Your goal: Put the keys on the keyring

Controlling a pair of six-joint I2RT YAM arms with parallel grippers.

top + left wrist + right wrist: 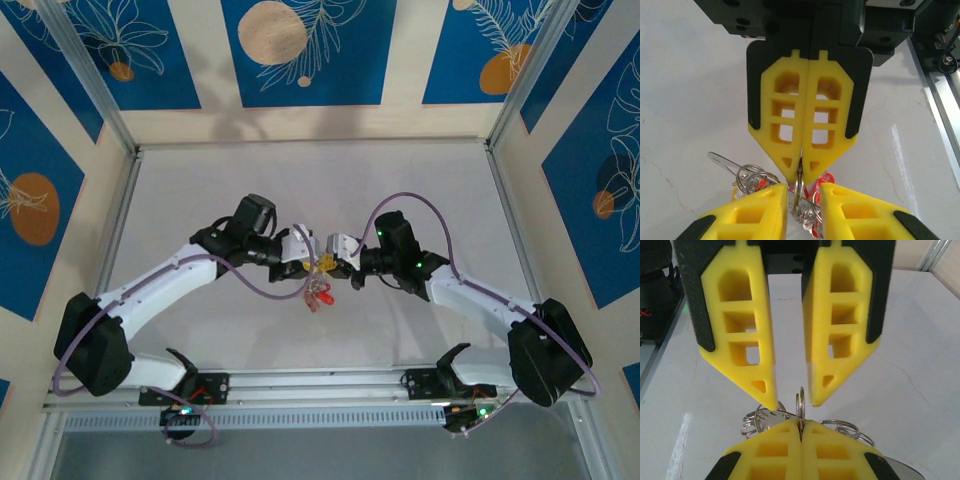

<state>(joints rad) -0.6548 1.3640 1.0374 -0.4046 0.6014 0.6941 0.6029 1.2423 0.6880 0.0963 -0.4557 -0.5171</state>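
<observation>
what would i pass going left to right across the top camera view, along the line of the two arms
left arm's black shoulder → left hand, open → bunch of keys hanging below where the hands meet → right hand, shut on the keyring → right arm's black shoulder

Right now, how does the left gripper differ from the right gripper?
The left gripper is open; the right gripper is shut. The left gripper's fingers flank the keyring without clamping it; the right gripper pinches it. Both have yellow fingers and meet tip to tip.
</observation>
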